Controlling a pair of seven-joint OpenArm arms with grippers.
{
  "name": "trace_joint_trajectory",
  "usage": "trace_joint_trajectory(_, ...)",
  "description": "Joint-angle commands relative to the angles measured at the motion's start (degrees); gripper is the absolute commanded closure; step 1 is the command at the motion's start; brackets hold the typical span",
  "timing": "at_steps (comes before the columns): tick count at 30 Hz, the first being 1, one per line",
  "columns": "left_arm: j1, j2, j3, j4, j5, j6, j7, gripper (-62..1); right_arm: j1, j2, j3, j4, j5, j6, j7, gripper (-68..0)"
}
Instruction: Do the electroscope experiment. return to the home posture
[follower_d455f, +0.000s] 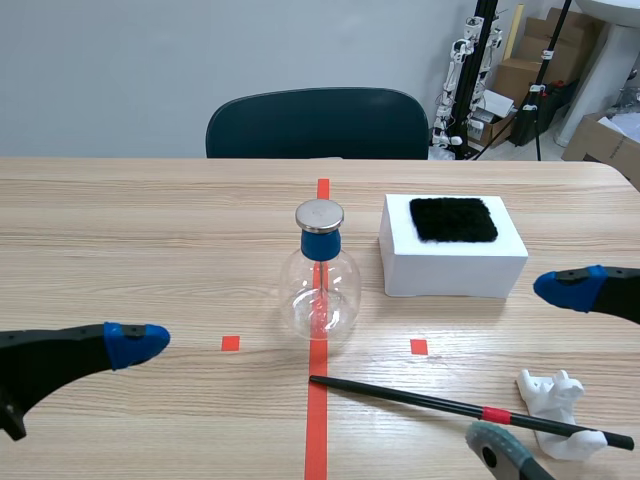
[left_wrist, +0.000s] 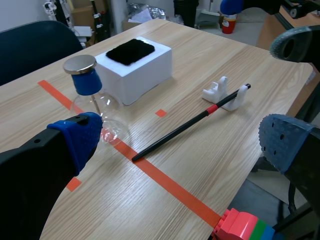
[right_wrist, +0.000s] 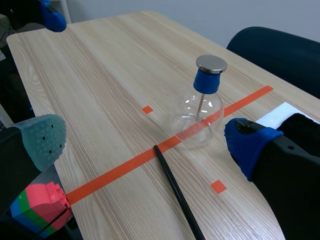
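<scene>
Left gripper (left_wrist: 180, 144): low over the near left part of the table (follower_d455f: 150, 230), fingers spread wide, nothing between them. Right gripper (right_wrist: 147, 142): low over the near right part, fingers likewise spread and unladen, one blue pad and one grey-green pad showing. Black rod (follower_d455f: 450, 405): thin, with a red band toward its right end, lying released on the near right of the table. Its left tip is on the centre tape line and its right end is propped on a small white stand (follower_d455f: 555, 400). Electroscope flask (follower_d455f: 320, 295): clear round glass, blue stopper, flat metal disc (follower_d455f: 319, 215) on top, a thin stem inside. It stands upright on the centre tape line just beyond the rod's tip, apart from both grippers. White box (follower_d455f: 450, 262): to the right of the flask, near but not touching it, with a black fuzzy pad (follower_d455f: 453, 219) lying on its top face. Dark chair (follower_d455f: 317, 123): at the far table edge. Cardboard boxes (follower_d455f: 515, 75): on the floor beyond, far right.
</scene>
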Motion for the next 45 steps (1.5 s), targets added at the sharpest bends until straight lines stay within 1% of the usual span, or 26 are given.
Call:
trace_joint_trajectory(1,-0.02,0.31,-0.31,0.35,-0.31,0.26,-0.74,-62.3,0.81,0.11,0.48,0.22,1.18,0.02,1.03,-67.9)
trace_joint_trajectory(4,-0.02,0.24,-0.31,0.35,-0.31,0.63,-0.70,-62.3,0.83,0.11,0.48,0.22,2.58,-0.22,1.03,-67.9)
trace_joint_trajectory(8,-0.15,0.24,-0.31,0.35,-0.31,0.72,0.33,-62.3,0.83,0.11,0.48,0.22,2.56,-0.26,1.01,-67.9)
trace_joint_trajectory(11,-0.17,0.24,-0.31,0.35,-0.31,1.64,0.31,-62.3,0.83,0.11,0.48,0.22,2.56,-0.24,0.79,-67.9)
trace_joint_trajectory(14,-0.17,0.24,-0.31,0.35,-0.33,4.39,0.31,-62.3,0.83,0.11,0.48,0.22,2.56,-0.22,-1.05,-67.9)
trace_joint_trajectory(16,-0.17,0.22,-0.31,0.35,-0.44,6.58,0.31,-62.3,0.83,0.11,0.48,0.22,2.56,-0.20,-1.03,-67.9)
trace_joint_trajectory(18,-0.46,0.04,-0.31,0.35,-1.33,8.74,0.35,-62.3,0.83,0.11,0.48,0.22,2.56,-0.20,-1.01,-67.9)
trace_joint_trajectory(20,-1.27,-0.35,-0.31,0.35,-1.38,9.90,0.66,-62.3,0.83,0.11,0.48,0.22,2.56,-0.20,-1.03,-67.9)
trace_joint_trajectory(24,-3.65,-0.72,-0.31,0.35,-1.38,9.88,3.54,-62.3,0.83,0.11,0.48,0.22,2.54,-0.20,-1.01,-67.9)
trace_joint_trajectory(27,-4.87,-0.70,-0.31,0.33,-1.38,9.88,4.44,-62.3,0.83,0.11,0.48,0.22,2.51,-0.22,-1.20,-67.9)
trace_joint_trajectory(41,-5.09,-0.68,-0.90,0.33,-1.38,9.86,4.55,-62.3,0.85,0.11,0.48,0.22,2.51,-0.22,-1.70,-67.9)
trace_joint_trajectory(45,-5.07,-0.66,-1.55,0.33,-1.42,9.84,4.55,-62.3,0.96,0.11,0.48,0.22,2.49,-0.26,-3.34,-67.9)
